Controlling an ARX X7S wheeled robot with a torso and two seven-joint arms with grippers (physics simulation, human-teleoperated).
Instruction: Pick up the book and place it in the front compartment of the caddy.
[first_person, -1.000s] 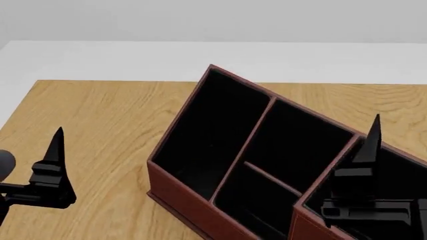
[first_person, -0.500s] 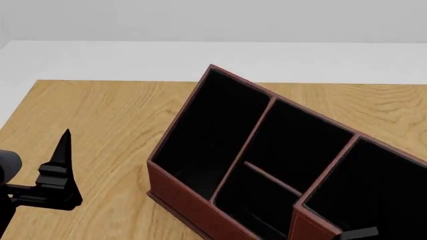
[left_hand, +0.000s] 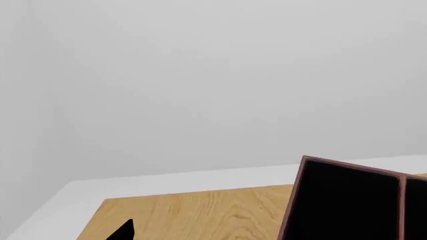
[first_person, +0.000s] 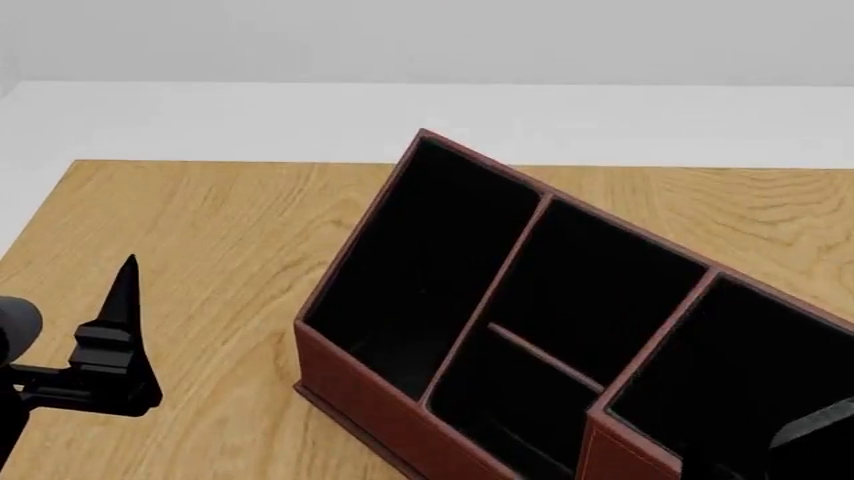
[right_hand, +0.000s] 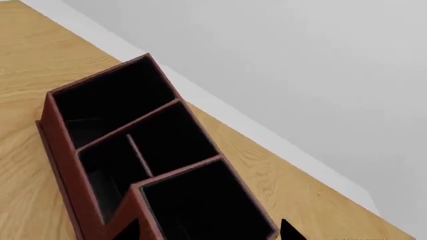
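The light wooden counter stretches under me, and on it, toward the right, stands the dark red leather-look caddy, black inside and split into four compartments, set at an angle so one corner points to the far side. Every compartment I can see into looks dark and bare; the thick black book does not show in any view, so I cannot say where it lies. My left tool hangs over the near left of the counter, well apart from the caddy, probably parked clear of it; one pointed finger shows and I cannot tell whether it is parted or closed. My right tool shows only as a dark sliver at the near right, by the caddy's near end, its state unreadable too.
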